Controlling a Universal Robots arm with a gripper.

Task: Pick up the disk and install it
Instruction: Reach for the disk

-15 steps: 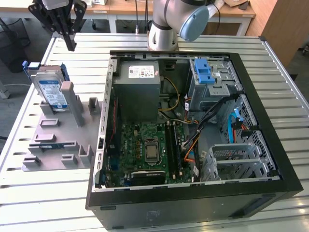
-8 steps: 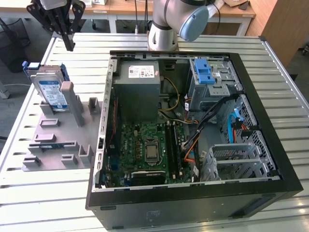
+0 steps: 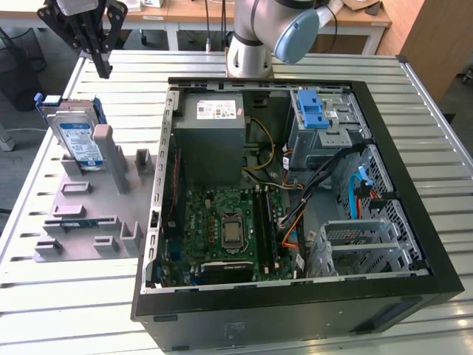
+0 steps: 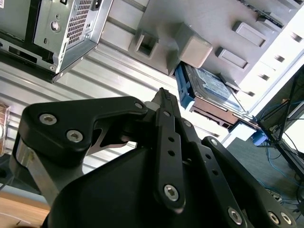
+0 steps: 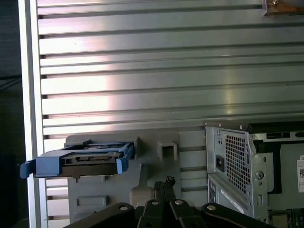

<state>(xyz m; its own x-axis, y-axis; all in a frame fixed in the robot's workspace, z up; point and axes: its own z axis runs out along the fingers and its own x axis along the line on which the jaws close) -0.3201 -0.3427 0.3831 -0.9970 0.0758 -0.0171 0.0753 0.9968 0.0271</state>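
Note:
The disk (image 3: 77,137) stands on edge in a grey holder (image 3: 92,211) at the exterior view's left, beside the open computer case; its white-and-blue label faces the camera and a blue carrier frames its edges. My gripper (image 3: 103,68) hangs above and slightly behind the disk, clear of it, with its black fingers pressed together and nothing between them. In the first wrist view the disk (image 5: 88,159) shows edge-on beyond the shut gripper (image 5: 167,182). The second wrist view has the gripper (image 4: 164,93) with the disk (image 4: 211,88) further off.
The open computer case (image 3: 159,185) lies on a slatted metal table (image 3: 66,310). Inside are a grey power supply (image 3: 219,122), a motherboard (image 3: 222,225), a drive bay with a blue latch (image 3: 314,115), loose cables and a metal drive cage (image 3: 362,240). The arm's base (image 3: 251,44) stands behind the case.

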